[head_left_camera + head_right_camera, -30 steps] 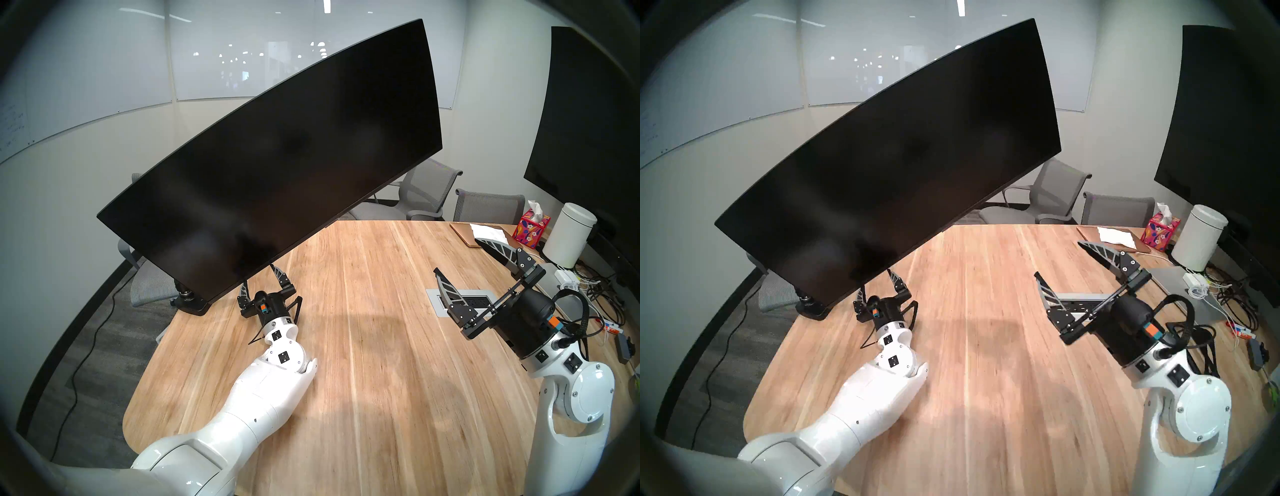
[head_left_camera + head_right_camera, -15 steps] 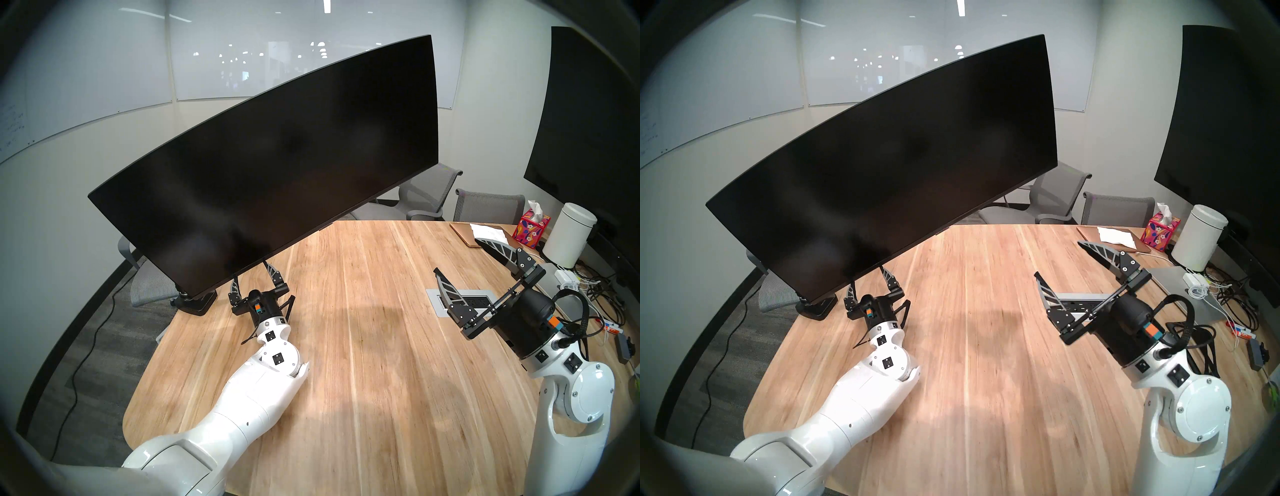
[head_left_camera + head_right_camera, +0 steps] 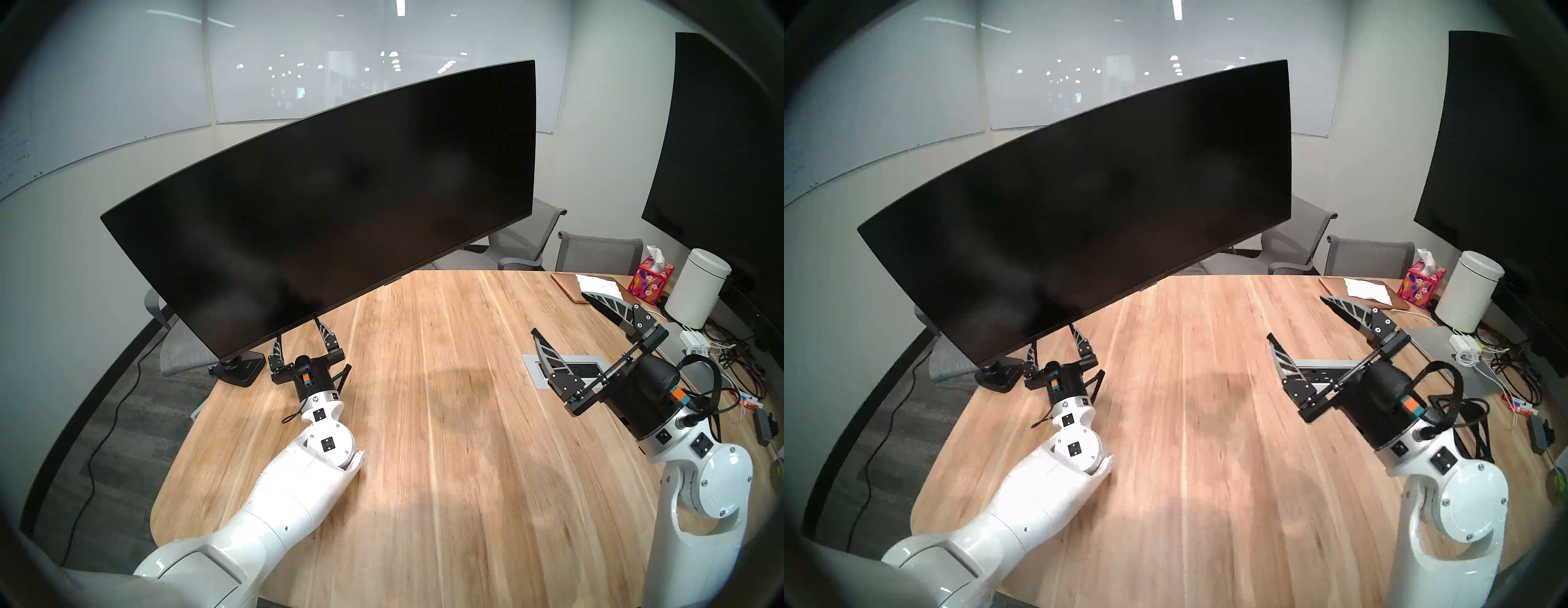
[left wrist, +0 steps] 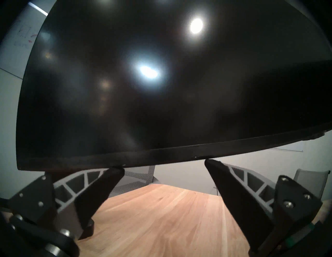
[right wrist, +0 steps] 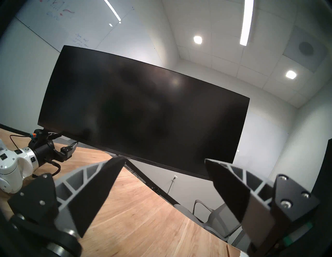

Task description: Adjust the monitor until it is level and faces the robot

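Monitor (image 3: pixel 331 204) hides own support arm; left hand (image 3: pixel 300 333) fingertips vanish under its bottom edge, contact unclear.

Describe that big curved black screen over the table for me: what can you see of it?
The monitor is very wide, curved, glossy black with a thin frame, and unlit; it mirrors ceiling lights in the left wrist view. It hangs above the wooden table on a black stand clamped at the table's far left edge. It is tilted: its right end sits higher than its left. The left gripper, jaws open, has its fingertips right at the bottom edge, seemingly touching. The right gripper stays apart.
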Action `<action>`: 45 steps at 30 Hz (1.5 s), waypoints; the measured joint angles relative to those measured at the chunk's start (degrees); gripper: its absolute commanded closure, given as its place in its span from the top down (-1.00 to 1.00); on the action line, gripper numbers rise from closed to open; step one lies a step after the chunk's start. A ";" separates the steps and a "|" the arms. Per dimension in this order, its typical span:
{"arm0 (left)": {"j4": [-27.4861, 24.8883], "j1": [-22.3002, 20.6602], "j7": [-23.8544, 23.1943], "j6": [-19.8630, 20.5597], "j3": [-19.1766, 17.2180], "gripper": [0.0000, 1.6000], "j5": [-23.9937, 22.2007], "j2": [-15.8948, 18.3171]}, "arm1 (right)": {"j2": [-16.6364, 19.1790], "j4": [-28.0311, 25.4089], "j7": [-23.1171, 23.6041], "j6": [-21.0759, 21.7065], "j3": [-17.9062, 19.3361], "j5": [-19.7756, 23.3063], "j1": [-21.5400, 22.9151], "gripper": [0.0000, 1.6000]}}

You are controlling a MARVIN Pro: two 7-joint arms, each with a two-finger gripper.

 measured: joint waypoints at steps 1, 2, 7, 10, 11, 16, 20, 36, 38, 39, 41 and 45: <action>-0.26 0.15 0.00 0.21 -0.01 1.00 0.14 0.27 | 0.00 0.00 0.00 0.00 0.00 0.00 0.00 1.00; -0.62 0.36 0.00 0.54 -0.01 1.00 0.33 0.63 | 0.00 0.00 0.00 0.00 0.00 0.00 0.00 1.00; -3.06 1.92 -0.11 2.94 -0.12 1.00 1.32 2.74 | 0.00 0.00 0.00 0.00 0.00 0.00 0.00 1.00; -5.03 3.30 -0.17 4.74 -0.31 1.00 1.89 4.32 | 0.00 -0.01 0.01 0.00 0.00 0.00 0.00 1.00; -5.40 3.56 -0.19 5.07 -0.34 1.00 1.96 4.61 | 0.00 -0.01 0.01 0.00 0.00 0.00 0.00 1.00; -7.79 5.40 -0.33 7.40 -0.83 1.00 2.13 6.67 | 0.00 -0.02 0.01 0.00 0.00 0.00 0.00 1.00; -8.90 6.41 -0.38 8.60 -1.54 1.00 2.00 8.00 | 0.00 -0.02 0.01 0.00 0.00 0.00 0.00 1.00; -12.57 8.26 -1.10 13.12 -2.95 1.00 2.40 12.20 | 0.00 -0.02 0.01 0.00 0.00 0.01 -0.01 1.00; -13.11 8.51 -1.10 13.75 -2.97 1.00 2.42 12.48 | 0.00 -0.02 0.01 0.00 0.00 0.01 -0.01 1.00; -13.37 8.62 -1.10 14.04 -2.99 1.00 2.45 12.63 | 0.00 -0.02 0.01 0.00 0.00 0.01 -0.01 1.00; -13.87 8.84 -1.09 14.64 -3.04 1.00 2.53 12.92 | 0.00 -0.02 0.01 0.00 0.00 0.01 -0.01 1.00; -14.61 9.07 -1.09 15.60 -3.08 1.00 2.71 13.46 | 0.00 -0.02 0.01 0.00 0.00 0.01 -0.01 1.00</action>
